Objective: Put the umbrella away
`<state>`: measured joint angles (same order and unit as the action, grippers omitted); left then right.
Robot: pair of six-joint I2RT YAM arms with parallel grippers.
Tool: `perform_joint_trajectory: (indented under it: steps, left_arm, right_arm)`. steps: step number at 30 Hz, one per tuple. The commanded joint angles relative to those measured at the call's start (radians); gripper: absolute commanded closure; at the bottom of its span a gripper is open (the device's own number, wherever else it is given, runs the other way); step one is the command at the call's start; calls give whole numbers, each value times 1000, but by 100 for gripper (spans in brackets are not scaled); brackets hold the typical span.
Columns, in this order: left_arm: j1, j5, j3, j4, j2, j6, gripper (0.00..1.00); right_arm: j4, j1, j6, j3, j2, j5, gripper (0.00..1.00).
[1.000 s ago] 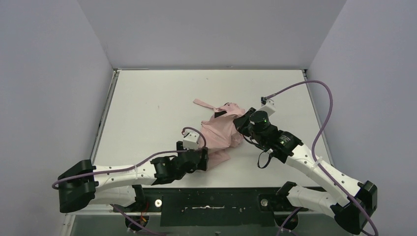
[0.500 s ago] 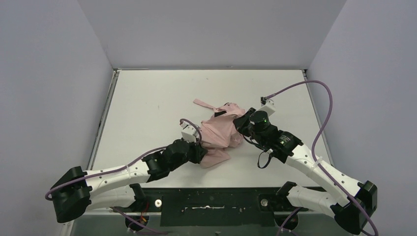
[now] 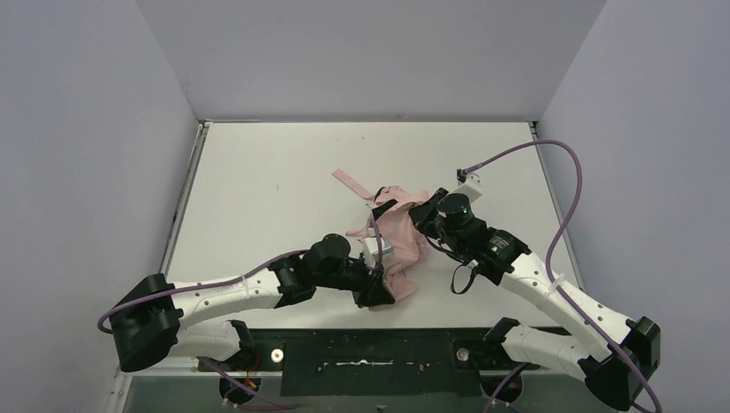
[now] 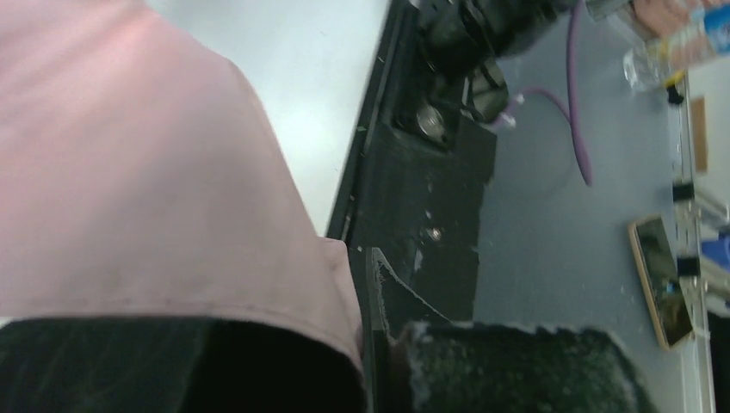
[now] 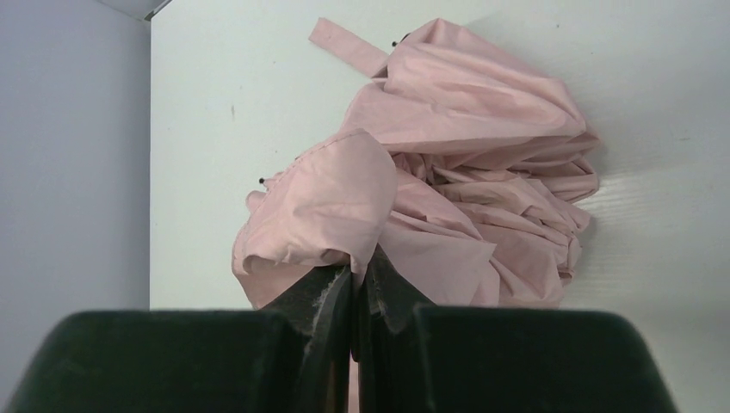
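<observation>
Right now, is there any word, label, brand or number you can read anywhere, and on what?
No text can be read in any view.
Label on the bottle, left wrist view: too blurred to read.
Umbrella: no print shows.
Table: no marking shows.

Top view: soft, even overhead light, table (image 3: pixel 258 172) evenly bright, faint shadows beneath the arms (image 3: pixel 224 297). Left wrist cam: umbrella (image 4: pixel 129 172) fabric just above the jaws blurred & fills approx half the frame; bkgd beyond the jaws sharper. Right wrist cam: fabric ahead of the jaws crisp, soft shadows in its folds, jaw bases dark & out of focus.
</observation>
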<state>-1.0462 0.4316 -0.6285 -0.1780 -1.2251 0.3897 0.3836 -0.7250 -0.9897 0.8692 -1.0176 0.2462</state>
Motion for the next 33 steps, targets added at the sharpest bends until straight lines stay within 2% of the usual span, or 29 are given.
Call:
perform_joint_trajectory:
  steps: [1,5,11,15,16,17,23,29,33]
  left_arm:
    - [-74,80,-66,85,-43,-117,87]
    - [-135,37,-38,68,-114,-115,86]
    - [-204,-30,35,-61,-176,-40,77]
    - [-241,-91,57,-81,-169,-1,60]
    - [-247,-108,60,-72,-163,4,43]
    - [-251,-122,62,-60,-152,9,36]
    - [-253,-197,78,32,-10,32,32]
    - [-252,-328,93,215,211,61,20]
    - [-249,-415,110,320,338,91,15]
  right_arm:
    - [-29,23,13,20,13,24,100]
    - [-28,42,11,6,14,11,100]
    - [-30,73,8,-14,22,-11,100]
    - [-41,98,12,-29,19,-41,100]
    - [-46,106,14,-33,18,-51,100]
    - [-47,111,17,-36,16,-62,100]
    - [-89,123,132,-77,46,-163,100]
    - [-124,133,364,-98,118,-374,81]
    - [-86,135,507,-94,142,-533,75]
